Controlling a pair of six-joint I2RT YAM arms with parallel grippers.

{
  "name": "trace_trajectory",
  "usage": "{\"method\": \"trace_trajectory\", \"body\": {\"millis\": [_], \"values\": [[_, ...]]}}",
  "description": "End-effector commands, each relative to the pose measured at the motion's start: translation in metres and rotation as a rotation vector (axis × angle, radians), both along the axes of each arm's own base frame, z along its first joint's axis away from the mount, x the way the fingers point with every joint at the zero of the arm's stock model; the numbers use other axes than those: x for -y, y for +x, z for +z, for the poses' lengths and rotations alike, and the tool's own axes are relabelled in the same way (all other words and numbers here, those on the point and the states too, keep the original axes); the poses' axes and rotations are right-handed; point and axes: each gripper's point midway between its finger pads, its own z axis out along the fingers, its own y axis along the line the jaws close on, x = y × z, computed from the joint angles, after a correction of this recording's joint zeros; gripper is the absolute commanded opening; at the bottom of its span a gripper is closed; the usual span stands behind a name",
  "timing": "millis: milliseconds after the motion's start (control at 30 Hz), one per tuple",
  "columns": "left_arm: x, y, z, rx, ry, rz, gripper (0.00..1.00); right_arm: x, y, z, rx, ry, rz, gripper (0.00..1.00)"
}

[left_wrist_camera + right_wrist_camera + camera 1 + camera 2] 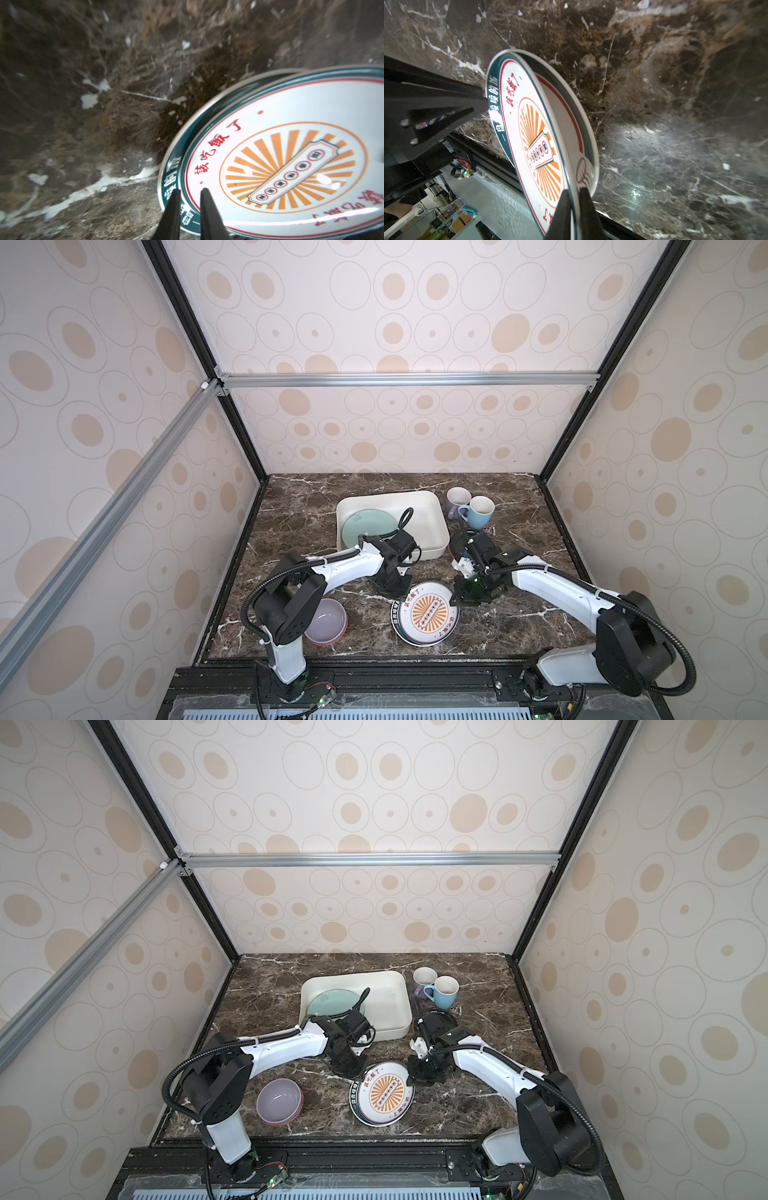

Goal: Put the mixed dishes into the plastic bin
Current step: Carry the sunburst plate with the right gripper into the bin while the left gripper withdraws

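Nearest you, the lavender bowl (326,622) sits at the front left. Just right of it, your right gripper (574,190) is clamped on the rim of the white plate with orange sunburst (428,614), and that edge is tilted up off the dark-rimmed plate (558,104) beneath. Your left gripper (190,190) stands at the opposite rim, its 2 fingers slightly parted over the lower plate's teal band. Farther back, the plastic bin (424,526) holds the mint-green flowered plate (368,522). The blue mug (480,512) and lavender mug (457,497) touch each other beside its far right corner.
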Motion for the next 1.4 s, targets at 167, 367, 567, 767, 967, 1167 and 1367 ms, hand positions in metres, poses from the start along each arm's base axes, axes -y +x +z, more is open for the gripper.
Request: {"method": "trace_trajectory", "body": {"millis": [167,367,567,767,967,1167,1367], "values": [[-0.024,0.051,0.078,0.168,-0.002,0.041,0.53,0.011,0.004,0.026,0.004,-0.024,0.018,0.00],[-0.046,0.092,0.122,0.267,-0.016,0.120,0.86,0.002,0.019,0.054,0.032,0.012,0.038,0.00],[-0.079,0.132,0.175,0.406,-0.066,0.263,0.99,-0.012,0.046,0.096,0.102,0.049,0.061,0.00],[-0.134,0.164,0.204,0.520,-0.058,0.463,0.99,-0.044,0.099,0.117,0.174,0.120,0.079,0.00],[-0.174,0.177,0.200,0.541,-0.035,0.555,0.99,-0.080,0.170,0.113,0.231,0.180,0.061,0.00],[-0.190,0.190,0.206,0.573,-0.061,0.620,0.99,-0.122,0.233,0.098,0.220,0.266,0.070,0.00],[-0.195,0.199,0.199,0.588,-0.082,0.633,0.99,-0.147,0.269,0.062,0.176,0.301,0.069,0.00]]}}
